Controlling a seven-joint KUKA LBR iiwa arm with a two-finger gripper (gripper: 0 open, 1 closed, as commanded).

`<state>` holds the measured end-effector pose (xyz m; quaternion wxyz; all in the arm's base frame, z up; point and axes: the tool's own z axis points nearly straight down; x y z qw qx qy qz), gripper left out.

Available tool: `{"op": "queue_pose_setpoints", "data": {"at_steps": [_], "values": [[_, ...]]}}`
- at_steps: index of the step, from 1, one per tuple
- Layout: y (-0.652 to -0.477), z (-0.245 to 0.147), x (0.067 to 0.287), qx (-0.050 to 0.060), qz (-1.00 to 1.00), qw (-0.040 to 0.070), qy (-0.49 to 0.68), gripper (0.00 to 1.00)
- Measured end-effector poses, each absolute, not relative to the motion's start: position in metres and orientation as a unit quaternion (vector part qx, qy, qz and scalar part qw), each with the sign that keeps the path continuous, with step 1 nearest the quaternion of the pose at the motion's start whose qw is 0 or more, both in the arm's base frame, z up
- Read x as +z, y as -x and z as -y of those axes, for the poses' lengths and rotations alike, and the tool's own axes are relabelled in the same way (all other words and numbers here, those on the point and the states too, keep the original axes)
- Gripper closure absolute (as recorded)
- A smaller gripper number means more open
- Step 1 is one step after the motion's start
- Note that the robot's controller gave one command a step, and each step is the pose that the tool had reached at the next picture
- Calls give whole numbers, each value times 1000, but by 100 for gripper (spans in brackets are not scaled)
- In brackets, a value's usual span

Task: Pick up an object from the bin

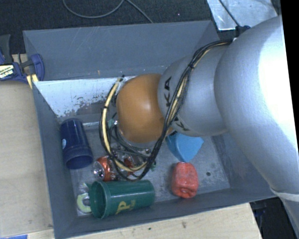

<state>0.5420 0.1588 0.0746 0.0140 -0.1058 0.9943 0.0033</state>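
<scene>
My gripper shows as a dark body under the orange wrist cover, low in the middle of the bin. It hangs just right of a small shiny orange-red thing and just above a dark green cup that lies on its side along the front wall. A dark blue cup lies to its left, by the left wall. To its right lies a light blue wedge-shaped piece, partly under the arm, and in front of that a red crumpled lump.
A small pale ring lies in the front left corner, against the green cup's open mouth. The thick grey arm reaches in from the right and covers the bin's right and back middle. Yellow and black cables loop around the wrist cover.
</scene>
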Motion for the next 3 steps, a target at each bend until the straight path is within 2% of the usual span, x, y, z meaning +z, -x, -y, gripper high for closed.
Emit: {"op": "queue_pose_setpoints", "data": {"at_steps": [1,2,3], "values": [[-542,-159,75,3,-994,14,106,100],[-541,-151,105,3,-994,12,110,100],[-537,-162,130,3,-991,16,134,100]]}}
